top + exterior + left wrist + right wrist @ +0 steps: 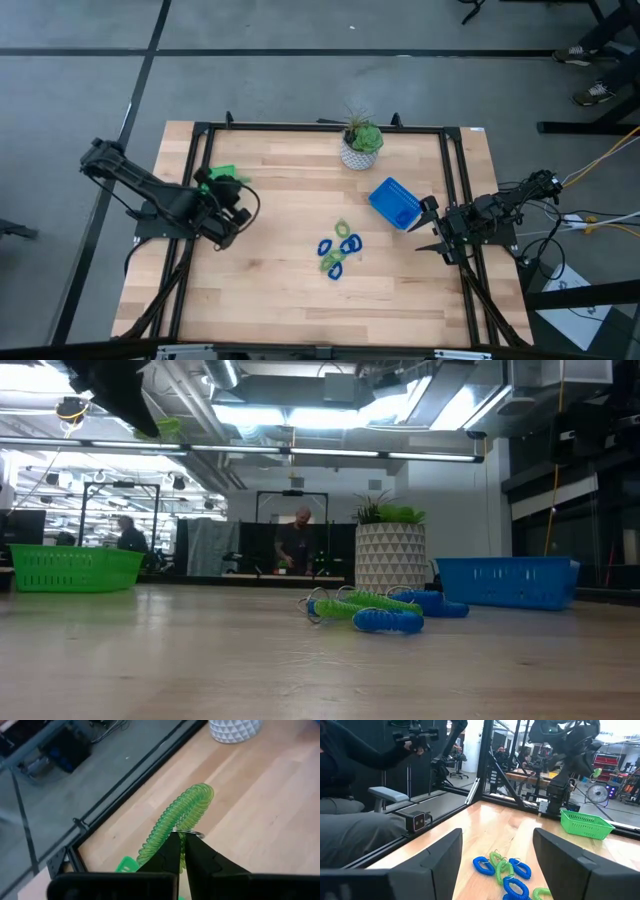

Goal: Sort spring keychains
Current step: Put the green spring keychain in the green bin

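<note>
Wooden bench (280, 290) carries clustered spring keychains (339, 250) at centre. Left pincer (181, 851), near the green tray (222, 174), clamps a green spring keychain (177, 817). Right pincer (497, 855) stands wide open, empty.

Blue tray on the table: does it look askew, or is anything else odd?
Yes. In the high view the blue tray sits turned at an angle to the table edges, near the right gripper, which is open. The left gripper is shut on a green keychain near the green tray.
</note>
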Available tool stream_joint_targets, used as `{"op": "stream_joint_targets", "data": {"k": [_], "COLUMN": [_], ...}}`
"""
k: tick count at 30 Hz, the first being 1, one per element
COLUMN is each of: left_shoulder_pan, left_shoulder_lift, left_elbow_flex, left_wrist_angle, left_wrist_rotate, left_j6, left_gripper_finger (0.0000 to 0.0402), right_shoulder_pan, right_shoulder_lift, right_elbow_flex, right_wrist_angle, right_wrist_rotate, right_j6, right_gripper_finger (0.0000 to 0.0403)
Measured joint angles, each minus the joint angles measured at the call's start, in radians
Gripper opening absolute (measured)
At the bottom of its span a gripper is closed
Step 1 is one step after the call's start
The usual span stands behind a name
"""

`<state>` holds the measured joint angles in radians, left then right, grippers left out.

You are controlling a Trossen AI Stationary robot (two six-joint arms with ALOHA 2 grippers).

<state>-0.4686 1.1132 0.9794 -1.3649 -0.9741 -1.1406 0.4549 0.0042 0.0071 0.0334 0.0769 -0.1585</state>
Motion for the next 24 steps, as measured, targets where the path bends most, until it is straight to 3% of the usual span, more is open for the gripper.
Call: {"op": "stream_joint_targets", "data": {"k": [10,19,24], "left_shoulder_pan": [0.034,0.106,0.139], "left_shoulder_lift": [-0.102,-0.209,-0.252], "left_elbow_flex": [-0.079,-0.196,-0.206], "left_wrist_angle": [-0.072,-0.073,-0.087], "left_wrist_rotate": [0.052,0.295,0.339], "left_j6": [-0.125,-0.184,-0.183], "left_gripper_finger": [0.0006,0.0007,0.0008], "right_shoulder_pan": [0.000,0.000,0.000], "right_shoulder_lift": [0.000,0.000,0.000], "right_elbow_flex": [0.000,0.000,0.000], "right_wrist_angle": [0.000,0.000,0.000], "right_wrist_rotate": [0.000,0.000,0.000], "right_j6": [0.000,0.000,0.000], "right_gripper_finger": [0.0242,0.0242,0.0242]}}
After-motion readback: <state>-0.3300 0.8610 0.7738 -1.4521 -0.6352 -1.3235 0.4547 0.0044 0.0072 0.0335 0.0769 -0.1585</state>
